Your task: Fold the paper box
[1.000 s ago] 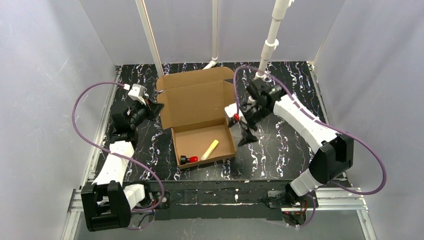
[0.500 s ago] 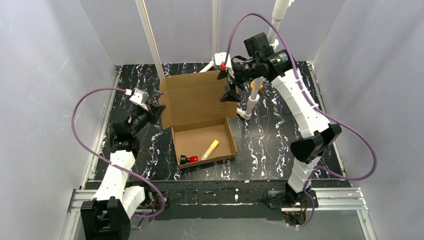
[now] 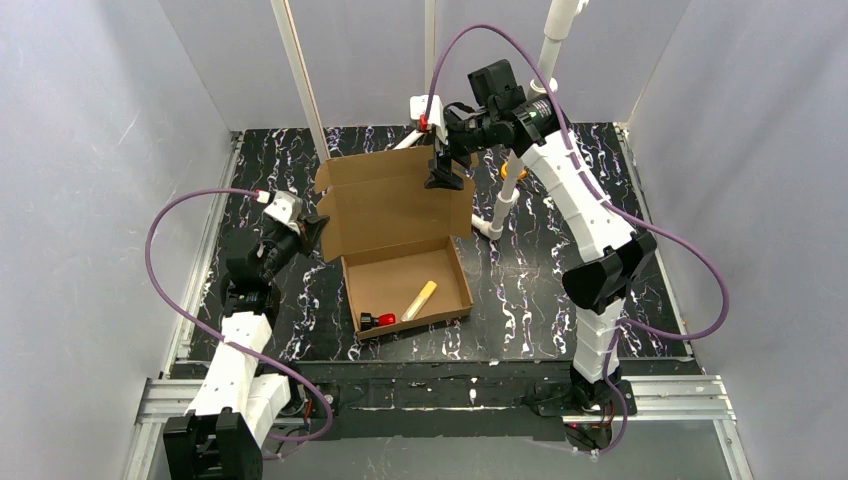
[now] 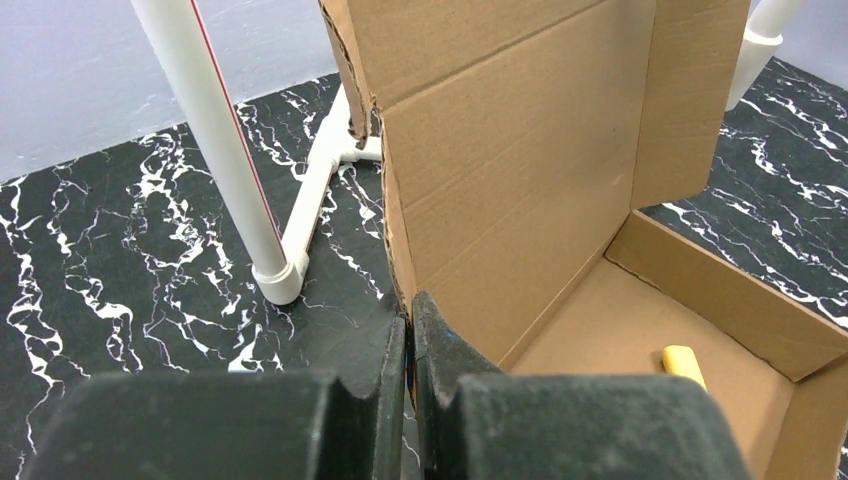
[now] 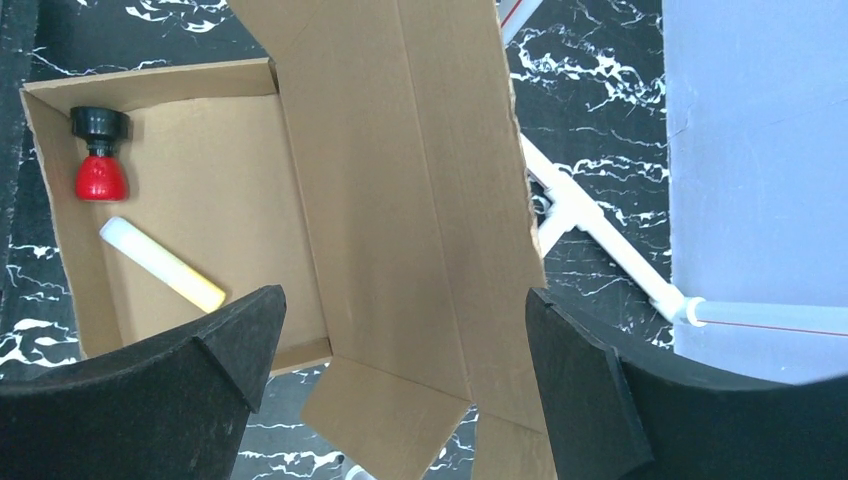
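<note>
Top external view gives me the layout. The paper box sits at the middle of the black marbled table. Its shallow tray is toward the arm bases and its hinged lid is raised at the far side. The left gripper is at the lid's left edge. The right gripper hangs over the lid's far right corner. From this height I cannot judge either claw's grip.

Left wrist view settles the first. The two black fingers are pressed together, pinching the lid's left cardboard edge low down, near the hinge line. That edge looks ragged. A white pipe stands on the table behind it.

Right wrist view settles the second. The fingers are spread wide, and the lid's brown panel shows in the gap between them. It also looks down into the tray, where a red and black piece lies in one corner with a white and yellow stick near it. The left wrist sees only the stick's yellow tip.

Box condition: plain brown corrugated board, creases visible across the lid, tray walls standing, lid open.
</note>
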Robot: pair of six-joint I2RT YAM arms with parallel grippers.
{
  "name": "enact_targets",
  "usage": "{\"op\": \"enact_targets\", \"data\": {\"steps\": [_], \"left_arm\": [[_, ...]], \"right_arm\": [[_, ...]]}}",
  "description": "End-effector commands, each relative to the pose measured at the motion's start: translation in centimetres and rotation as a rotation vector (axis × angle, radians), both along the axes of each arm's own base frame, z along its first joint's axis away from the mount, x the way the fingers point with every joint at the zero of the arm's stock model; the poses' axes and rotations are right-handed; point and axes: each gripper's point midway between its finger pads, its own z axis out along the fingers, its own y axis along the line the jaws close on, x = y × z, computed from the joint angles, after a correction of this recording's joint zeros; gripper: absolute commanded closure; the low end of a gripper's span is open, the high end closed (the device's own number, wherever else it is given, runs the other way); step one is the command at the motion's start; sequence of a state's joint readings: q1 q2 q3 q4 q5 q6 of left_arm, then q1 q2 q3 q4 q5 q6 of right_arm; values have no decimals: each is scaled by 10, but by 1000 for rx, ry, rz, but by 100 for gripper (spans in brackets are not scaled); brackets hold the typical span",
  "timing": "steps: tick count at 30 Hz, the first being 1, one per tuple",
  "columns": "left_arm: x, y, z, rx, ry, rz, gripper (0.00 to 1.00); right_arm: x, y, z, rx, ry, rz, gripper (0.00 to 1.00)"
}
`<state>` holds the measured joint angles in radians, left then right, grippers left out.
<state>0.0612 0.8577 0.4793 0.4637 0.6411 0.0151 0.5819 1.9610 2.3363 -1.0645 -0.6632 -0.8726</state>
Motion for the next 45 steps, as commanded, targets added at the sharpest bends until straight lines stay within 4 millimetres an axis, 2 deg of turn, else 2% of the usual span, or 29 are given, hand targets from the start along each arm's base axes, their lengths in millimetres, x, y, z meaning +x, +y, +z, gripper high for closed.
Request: {"op": "enact_targets", "data": {"steps": [1,4,12,20,23,27,30,32,39,42,43,44,45], "left_arm": [[-5,-3,10,71,-95,-32,100],[-7,-6,10,85,-109,-52,100],[-18,-14,10,150,-174,-104,100],[-23,-19,11,176,-208,-133,100],[-25,-20,12,176,-214,-145,100],[-26,-22,13,179,-219,-149,100],[-27,-23,14,179,-223,-158,100],[-27,-23,14,180,-225,-160,100],[-26,-21,15,175,-221,-139,100],[-24,-18,18,125,-186,-106,86],[-24,-19,19,96,-162,-101,78],[-26,-20,22,60,-129,-97,67],[-28,-20,29,28,-103,-91,50]], "right_arm": [[-1,9,26,38,-99,17,2],[-1,11,17,12,-99,17,2],[4,7,16,-9,-125,-9,2],[2,2,1,-47,-109,-7,2],[2,0,-1,-55,-111,-13,5],[0,-1,0,-57,-116,-10,20],[-1,-3,1,-57,-121,-13,35],[-2,-3,-1,-61,-118,-12,50],[-6,-5,0,-62,-122,-1,84],[-8,-6,-1,-67,-121,10,95],[-9,-7,-2,-69,-121,11,97],[-10,-8,-2,-72,-119,12,99],[-11,-9,-3,-76,-118,14,99]]}}
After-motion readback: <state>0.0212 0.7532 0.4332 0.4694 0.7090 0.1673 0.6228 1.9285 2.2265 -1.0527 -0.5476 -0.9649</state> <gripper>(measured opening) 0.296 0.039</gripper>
